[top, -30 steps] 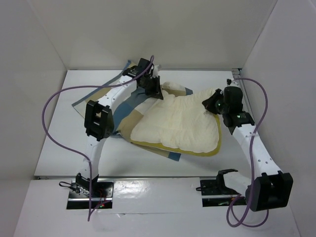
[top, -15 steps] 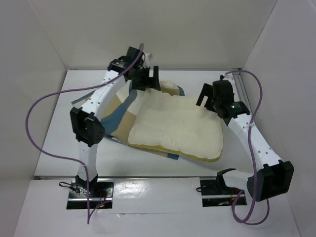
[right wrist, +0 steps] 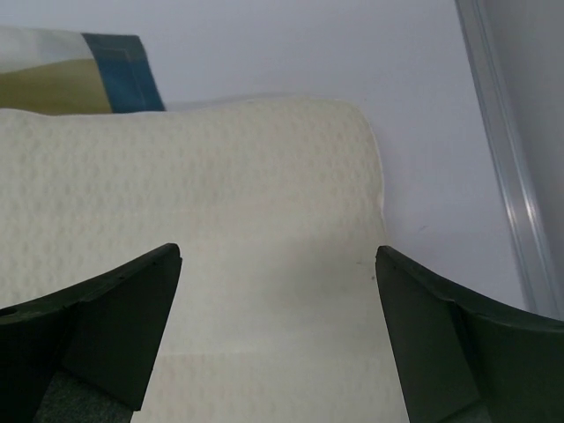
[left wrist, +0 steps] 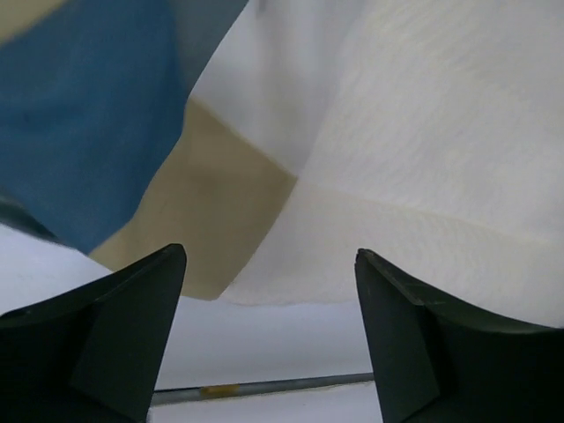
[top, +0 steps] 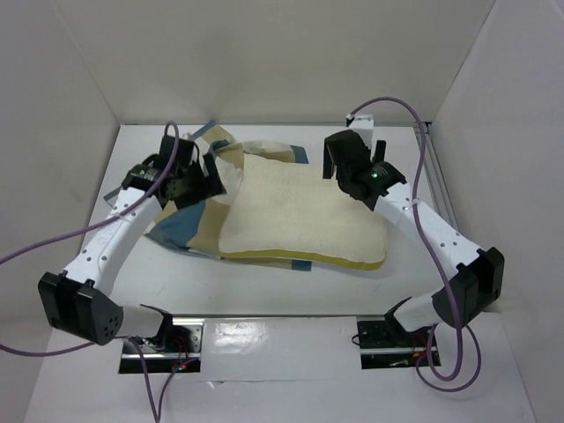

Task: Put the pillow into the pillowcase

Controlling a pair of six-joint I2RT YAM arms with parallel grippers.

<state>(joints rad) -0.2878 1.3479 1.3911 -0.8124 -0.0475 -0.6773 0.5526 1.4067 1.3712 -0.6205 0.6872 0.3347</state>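
The cream pillow [top: 300,211] lies flat mid-table, its yellow edge toward the arms, on top of the blue, tan and white checked pillowcase [top: 185,225], which spreads out to its left. My left gripper [top: 214,174] hovers open at the pillow's far left corner; in its wrist view the left gripper [left wrist: 270,256] has empty jaws just above the pillowcase [left wrist: 97,132]. My right gripper [top: 346,166] hangs open over the pillow's far right corner. In its wrist view the right gripper [right wrist: 278,256] holds nothing, with the pillow [right wrist: 247,194] below and a pillowcase corner [right wrist: 97,79] beyond it.
White walls close in the table on three sides. A metal rail [top: 432,172] runs along the table's right edge and also shows as the rail [right wrist: 507,176] in the right wrist view. Purple cables [top: 35,251] loop off both arms.
Both grippers went from shut to open, releasing the fabric. The left arm swung up and leftward, and the right arm moved to the far right corner. The pillow settled flat.
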